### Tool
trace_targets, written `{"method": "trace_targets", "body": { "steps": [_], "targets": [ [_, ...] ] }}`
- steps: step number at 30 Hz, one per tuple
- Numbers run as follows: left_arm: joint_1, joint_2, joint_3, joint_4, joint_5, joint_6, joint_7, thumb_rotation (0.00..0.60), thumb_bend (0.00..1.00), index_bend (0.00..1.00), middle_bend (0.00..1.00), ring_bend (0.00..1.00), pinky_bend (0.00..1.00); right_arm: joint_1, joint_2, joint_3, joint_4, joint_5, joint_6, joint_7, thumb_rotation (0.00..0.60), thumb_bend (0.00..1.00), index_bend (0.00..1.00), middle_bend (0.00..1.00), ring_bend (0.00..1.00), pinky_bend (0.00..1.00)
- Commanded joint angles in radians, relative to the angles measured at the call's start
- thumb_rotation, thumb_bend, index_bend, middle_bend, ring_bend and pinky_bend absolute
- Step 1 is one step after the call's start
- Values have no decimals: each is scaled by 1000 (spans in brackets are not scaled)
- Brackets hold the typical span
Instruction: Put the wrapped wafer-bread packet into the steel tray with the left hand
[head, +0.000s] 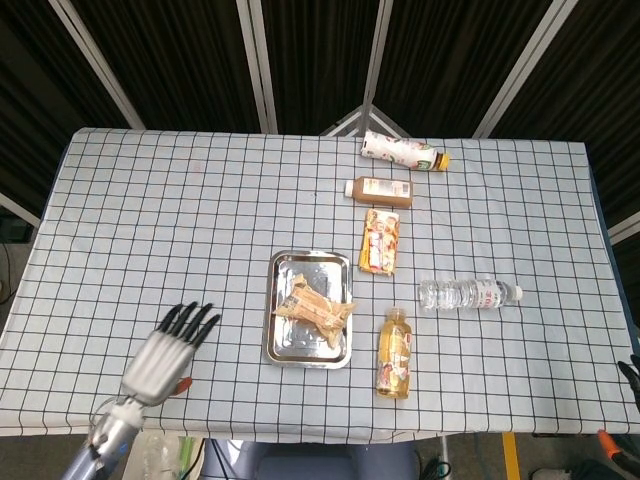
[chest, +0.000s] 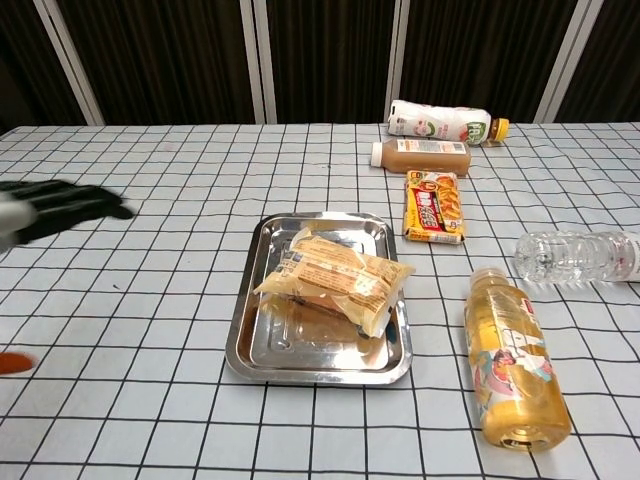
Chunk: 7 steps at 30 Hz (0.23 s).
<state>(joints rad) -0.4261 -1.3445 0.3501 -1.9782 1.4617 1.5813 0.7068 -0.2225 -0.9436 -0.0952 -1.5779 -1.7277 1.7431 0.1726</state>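
Observation:
The wrapped wafer-bread packet (head: 315, 307) (chest: 335, 277) lies in the steel tray (head: 300, 346) (chest: 246, 300), tilted, its right end propped on the tray's right rim. My left hand (head: 165, 350) hangs over the table's front left, well clear of the tray, fingers spread and empty. In the chest view the left hand (chest: 50, 205) is a dark blur at the left edge. A dark sliver at the right edge of the head view may be my right hand (head: 630, 371); its fingers cannot be made out.
Right of the tray lie a yellow juice bottle (head: 395, 352) (chest: 515, 360) and a clear water bottle (head: 468, 294) (chest: 580, 255). Behind the tray are an orange snack packet (head: 380, 241) (chest: 434, 206), a brown bottle (head: 380, 191) and a white bottle (head: 402, 151).

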Motion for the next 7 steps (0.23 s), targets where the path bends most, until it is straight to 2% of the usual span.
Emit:
{"method": "trace_targets", "body": {
  "steps": [1,3,7],
  "targets": [
    [277,26,109,376,258,293,-213,600,72,0,0,0,67,-28,-16,-24,11,-50,54,-1,600,322,0,0,0,0],
    [303,46,101,361,255,319,-305,600,72,0,0,0,67,-39,-24,-33,17,-68,71,-9,600,322,0,0,0,0],
    [320,114,125,349,294,311,-366,600,72,0,0,0,67,-56,-39,-39,28,-100,105,-47,600,322,0,0,0,0]
  ]
}}
